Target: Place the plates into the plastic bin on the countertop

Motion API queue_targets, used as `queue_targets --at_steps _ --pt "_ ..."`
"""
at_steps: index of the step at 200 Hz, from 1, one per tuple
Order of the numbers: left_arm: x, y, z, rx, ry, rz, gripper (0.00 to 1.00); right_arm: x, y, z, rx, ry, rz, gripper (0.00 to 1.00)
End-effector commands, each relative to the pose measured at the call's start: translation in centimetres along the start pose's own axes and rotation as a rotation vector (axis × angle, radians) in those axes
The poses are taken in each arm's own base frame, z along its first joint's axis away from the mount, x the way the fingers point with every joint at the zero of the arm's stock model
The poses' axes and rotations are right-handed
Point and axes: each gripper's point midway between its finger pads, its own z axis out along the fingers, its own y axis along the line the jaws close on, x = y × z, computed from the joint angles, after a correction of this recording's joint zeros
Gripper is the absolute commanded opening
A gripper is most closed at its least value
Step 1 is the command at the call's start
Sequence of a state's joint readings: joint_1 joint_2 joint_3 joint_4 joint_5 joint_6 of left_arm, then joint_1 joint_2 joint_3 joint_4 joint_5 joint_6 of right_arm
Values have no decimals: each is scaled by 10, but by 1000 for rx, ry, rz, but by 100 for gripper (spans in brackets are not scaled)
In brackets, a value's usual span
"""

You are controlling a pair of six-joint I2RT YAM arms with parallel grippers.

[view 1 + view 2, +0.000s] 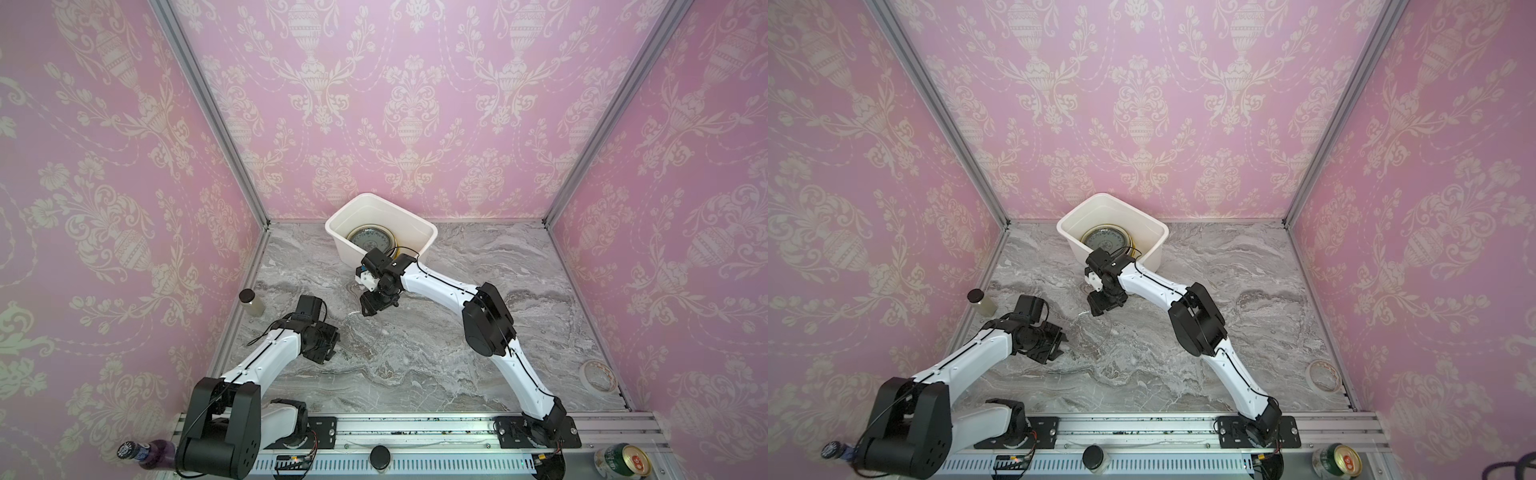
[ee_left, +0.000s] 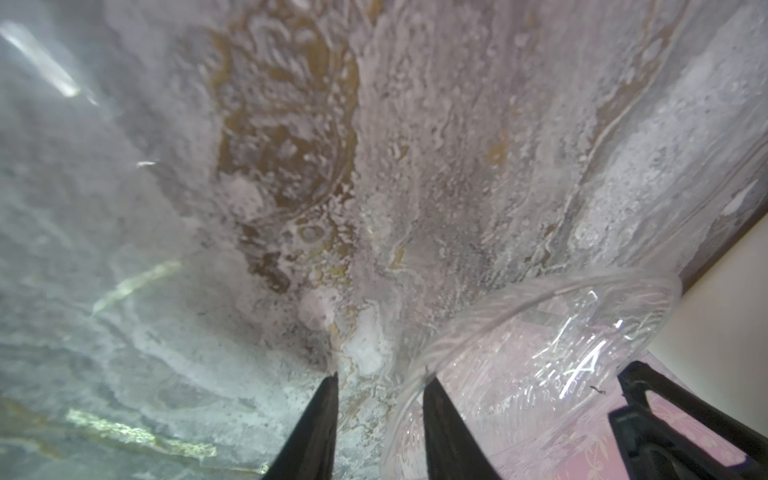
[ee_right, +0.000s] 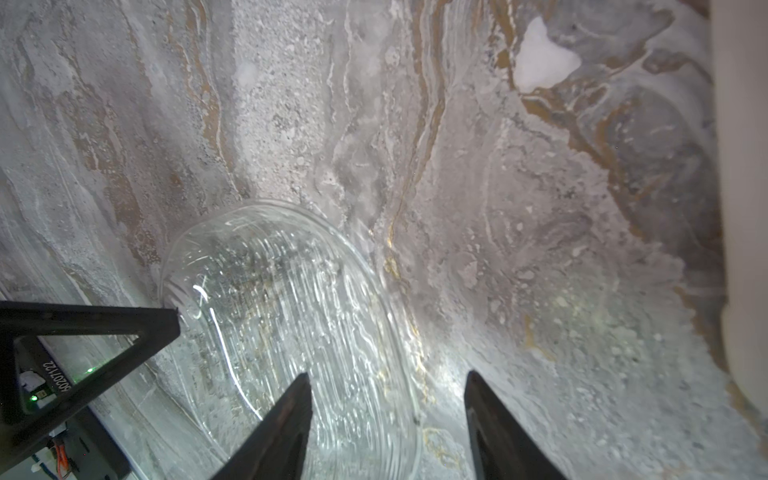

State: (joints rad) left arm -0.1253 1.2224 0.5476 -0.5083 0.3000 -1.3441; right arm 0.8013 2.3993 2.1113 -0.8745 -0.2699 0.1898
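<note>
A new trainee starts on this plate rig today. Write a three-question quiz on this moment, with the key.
1. True or false: the clear glass plate already lies inside the plastic bin.
2. What does the topmost plate in the bin look like? A) blue patterned B) plain black C) red striped
3. What lies near the countertop's right edge in both top views?

Key:
1. False. It is out on the countertop, its rim between the open fingers of the left gripper and of the right gripper.
2. A.
3. A tape roll.
</note>
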Motion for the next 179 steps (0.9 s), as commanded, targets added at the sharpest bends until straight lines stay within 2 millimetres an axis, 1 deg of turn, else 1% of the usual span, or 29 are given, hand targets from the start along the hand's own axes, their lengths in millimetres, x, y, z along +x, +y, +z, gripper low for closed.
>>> queue_targets --at_steps 1,15,32,68,104,122,144,157,164,179 --pt "-3 -6 -1 -8 -21 26 32 5 6 8 -23 33 -21 58" --pt "-3 -5 0 -16 -23 27 28 6 7 10 -34 39 -23 53" --pt "-3 -4 1 -21 -23 26 28 6 9 11 -46 42 -25 48" --pt "-4 -4 2 -25 -22 29 28 6 13 10 -67 41 -37 30" --pt "-3 -5 1 -21 -23 30 28 6 14 2 -63 33 -42 11" --pt "-3 -7 -2 -12 -27 32 29 6 17 -4 -57 26 -45 5" --pt "-4 -7 -8 -3 -41 36 30 2 19 -14 -53 5 -47 4" --pt "-4 -4 -10 2 -46 39 29 2 19 -16 -53 1 -45 4" --pt "-4 -2 -9 0 -48 35 27 2 19 -14 -51 4 -43 9" --pt "-2 4 -7 -7 -44 34 19 3 17 -10 -46 17 -38 21"
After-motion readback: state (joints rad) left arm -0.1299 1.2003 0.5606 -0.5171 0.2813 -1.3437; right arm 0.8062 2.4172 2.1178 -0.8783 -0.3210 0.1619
